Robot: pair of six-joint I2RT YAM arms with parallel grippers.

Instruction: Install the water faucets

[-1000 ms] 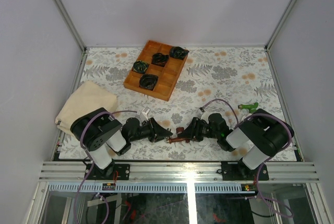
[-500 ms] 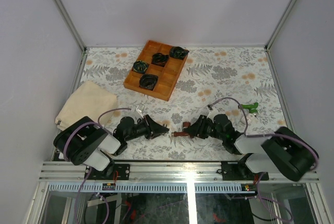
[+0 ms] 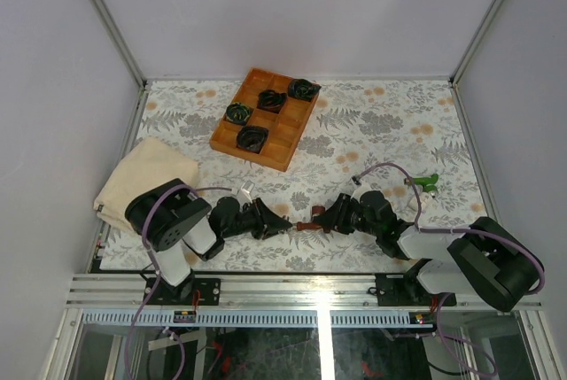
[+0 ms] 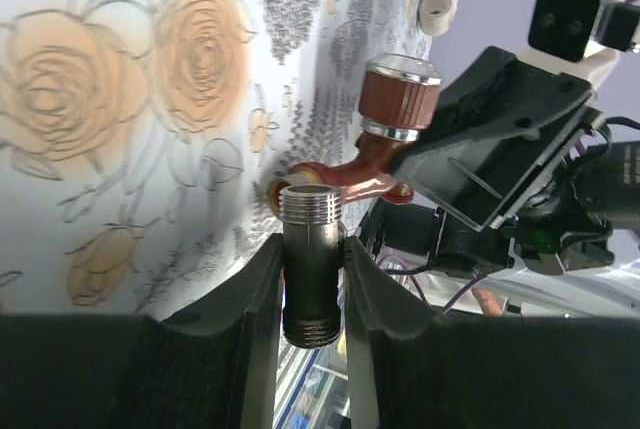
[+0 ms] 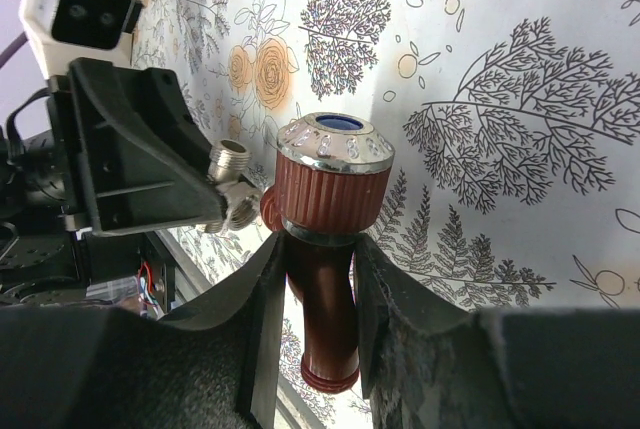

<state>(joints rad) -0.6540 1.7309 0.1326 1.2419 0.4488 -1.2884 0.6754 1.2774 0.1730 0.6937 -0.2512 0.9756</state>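
The dark red-brown water faucet [image 5: 325, 289] stands between my right gripper's [image 5: 320, 249] jaws, which are shut on its body just under the ribbed knob [image 5: 335, 179]. My left gripper [image 4: 312, 249] is shut on a short threaded metal pipe piece [image 4: 312, 279] with a silvery top. That piece [image 5: 232, 164] meets the faucet's [image 4: 385, 139] side stub; whether they are joined I cannot tell. From above, both grippers [image 3: 285, 226] [image 3: 322, 220] face each other over the faucet [image 3: 308, 224] near the table's front. The green water faucet [image 3: 426, 182] lies at the right.
A wooden tray [image 3: 285, 136] holding several black-and-green coiled bundles sits at the back. A folded beige cloth [image 3: 146, 178] lies at the left. A small white camera is mounted just behind the left gripper. Metal frame posts stand at the corners.
My right gripper has shut on the red-brown faucet and moved it slightly away from the left gripper. Both arms shifted posture; the left gripper stayed shut on the pipe piece.
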